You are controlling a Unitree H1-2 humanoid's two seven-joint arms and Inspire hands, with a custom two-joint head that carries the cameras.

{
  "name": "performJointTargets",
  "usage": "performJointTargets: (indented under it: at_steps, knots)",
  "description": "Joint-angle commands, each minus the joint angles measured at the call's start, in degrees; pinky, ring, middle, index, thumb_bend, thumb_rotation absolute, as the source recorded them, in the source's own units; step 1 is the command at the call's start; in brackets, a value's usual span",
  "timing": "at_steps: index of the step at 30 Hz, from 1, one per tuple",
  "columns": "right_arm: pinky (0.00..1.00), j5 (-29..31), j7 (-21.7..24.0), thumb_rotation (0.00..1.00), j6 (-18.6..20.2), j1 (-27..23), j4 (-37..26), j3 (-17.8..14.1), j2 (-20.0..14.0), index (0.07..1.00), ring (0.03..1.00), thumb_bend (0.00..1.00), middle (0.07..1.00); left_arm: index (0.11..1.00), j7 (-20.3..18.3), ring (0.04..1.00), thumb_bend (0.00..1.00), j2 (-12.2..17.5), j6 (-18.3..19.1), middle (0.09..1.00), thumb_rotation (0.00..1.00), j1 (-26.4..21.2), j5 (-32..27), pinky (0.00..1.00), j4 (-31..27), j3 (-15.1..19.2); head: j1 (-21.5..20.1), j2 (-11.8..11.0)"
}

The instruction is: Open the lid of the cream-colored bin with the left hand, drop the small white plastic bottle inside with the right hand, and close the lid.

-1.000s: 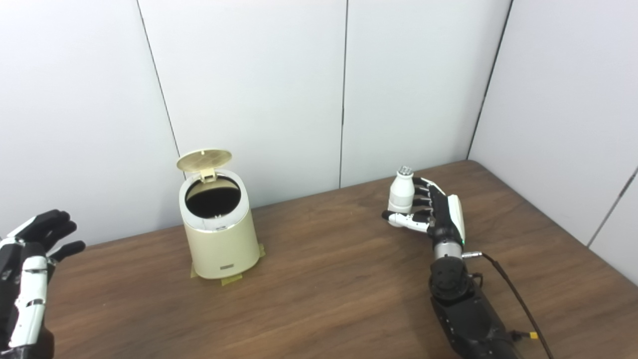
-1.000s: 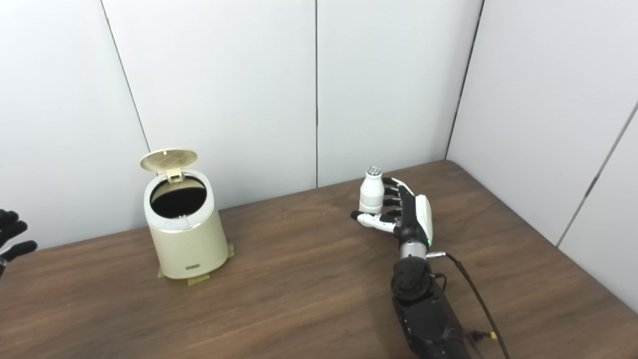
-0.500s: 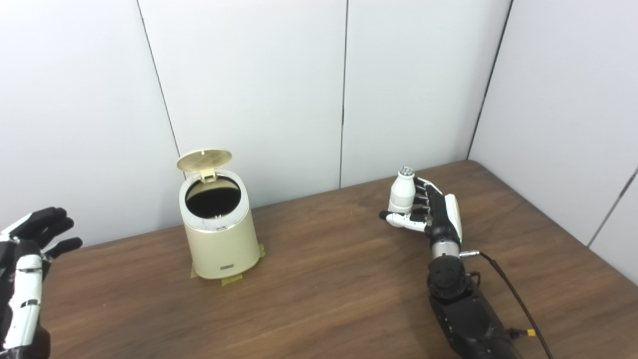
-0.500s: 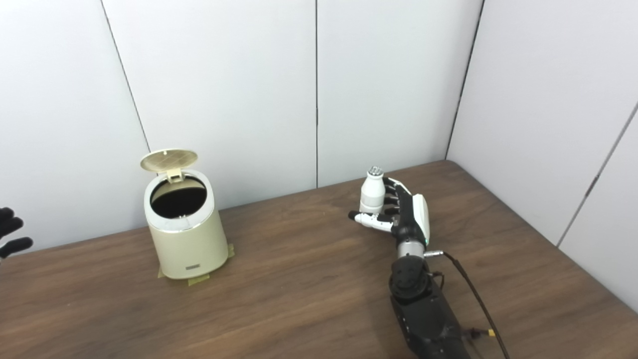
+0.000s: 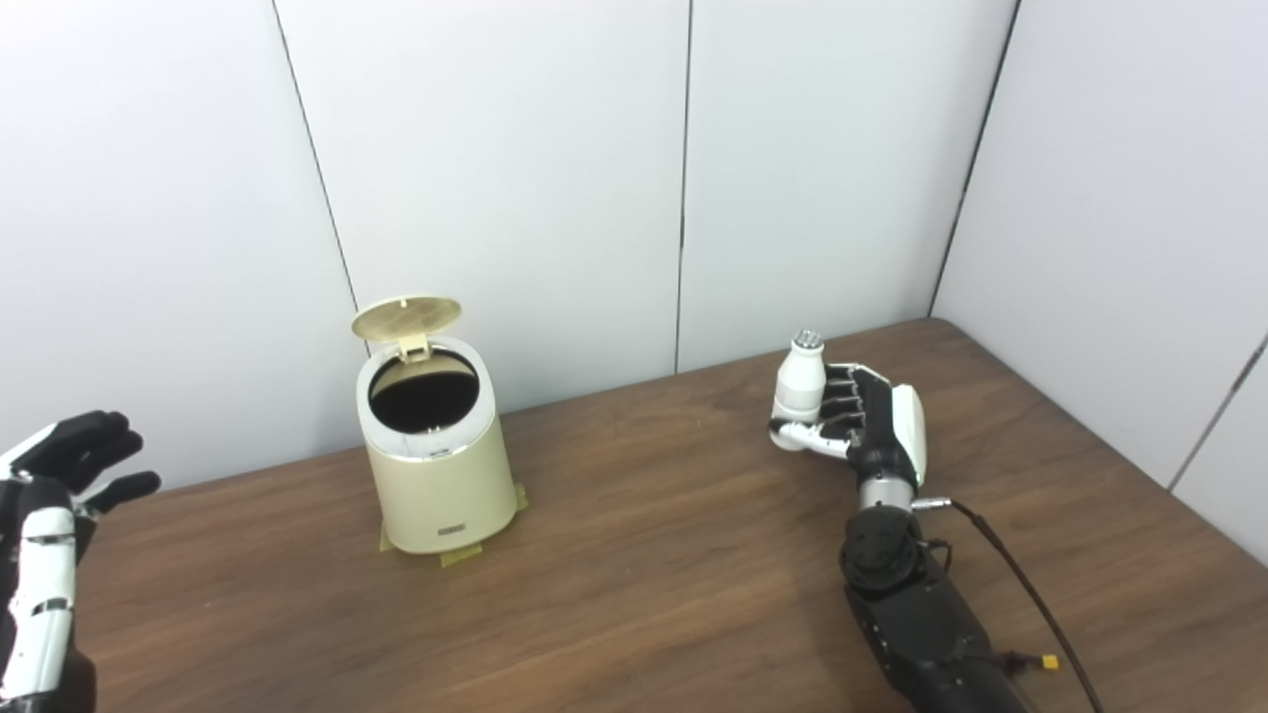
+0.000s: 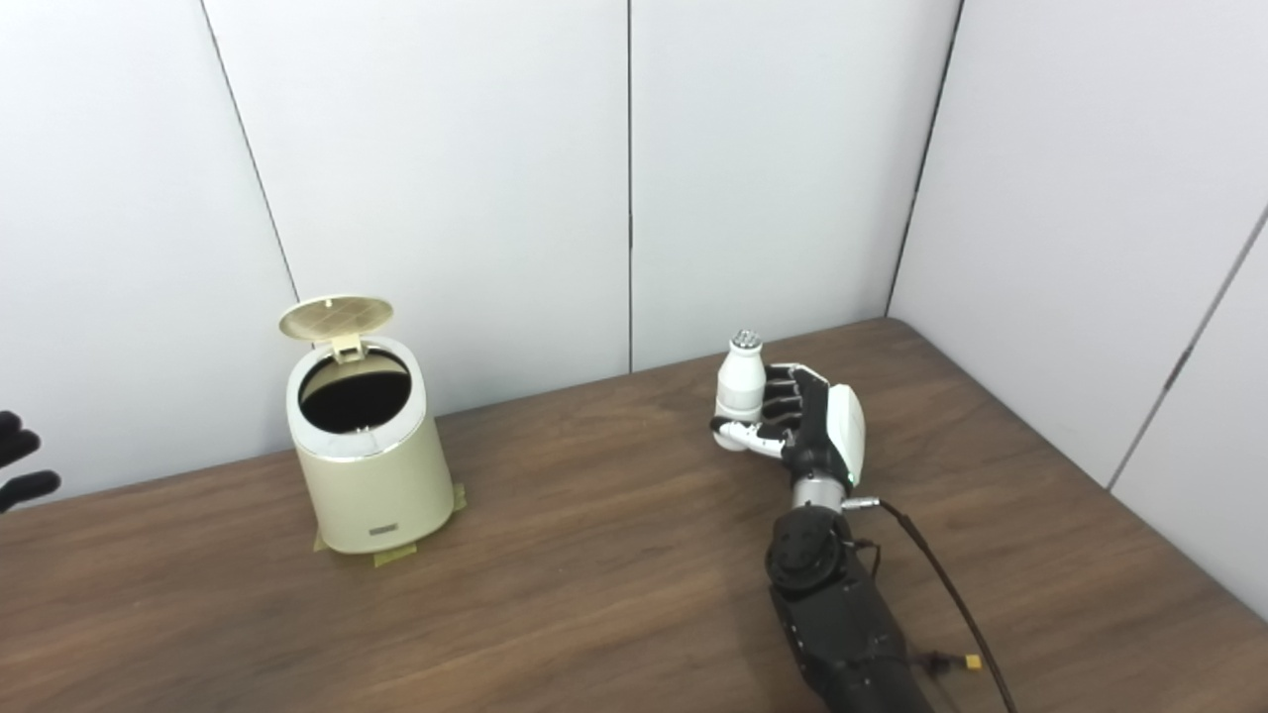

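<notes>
The right hand (image 5: 872,426) is curled around the small white plastic bottle (image 5: 798,381), apparently standing on the brown wooden desk (image 5: 644,555), ready to carry it leftward to the open-lidded cream-colored round bin (image 5: 431,465), while the left hand (image 5: 59,475) waits spread and empty.
</notes>
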Motion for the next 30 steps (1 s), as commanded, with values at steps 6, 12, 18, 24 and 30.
performJointTargets:
  at_steps: [6,12,18,24,30]
  knots:
    - [0.4,-0.17,-1.92,0.0,-0.68,-3.23,-1.94,-0.3,-1.32,0.481,0.439,0.52,0.504,0.729,0.12,0.79,0.08,0.16,0.27,0.777,0.58,-1.15,0.57,0.7,-2.55,-0.45,-0.02,0.19]
    - [0.41,0.91,-1.25,0.0,-1.86,-3.12,-0.9,-0.28,-1.36,0.466,0.455,0.52,0.513,0.737,0.05,0.797,0.08,0.31,0.07,0.784,0.63,-1.0,1.13,0.71,-2.44,-0.43,-0.05,0.27]
    - [0.38,1.05,-1.22,0.0,-1.82,-2.74,-0.41,0.02,-1.38,0.483,0.431,0.52,0.51,0.729,0.02,0.803,0.1,0.08,1.5,0.783,0.63,-0.95,0.56,0.73,-3.11,-0.39,-0.02,0.38]
    - [0.4,2.65,1.64,0.0,-1.07,-1.74,-3.63,0.25,-0.68,0.474,0.441,0.52,0.514,0.736,-0.44,0.813,0.07,0.38,1.14,0.791,0.63,-0.99,0.58,0.75,-2.67,-0.55,0.34,0.44]
    - [0.42,3.06,5.91,0.0,0.96,-0.48,-10.66,1.52,0.64,0.454,0.451,0.52,0.522,0.724,-0.47,0.795,0.09,0.13,0.95,0.778,0.62,-1.14,0.33,0.72,-2.33,-0.65,0.64,0.42]
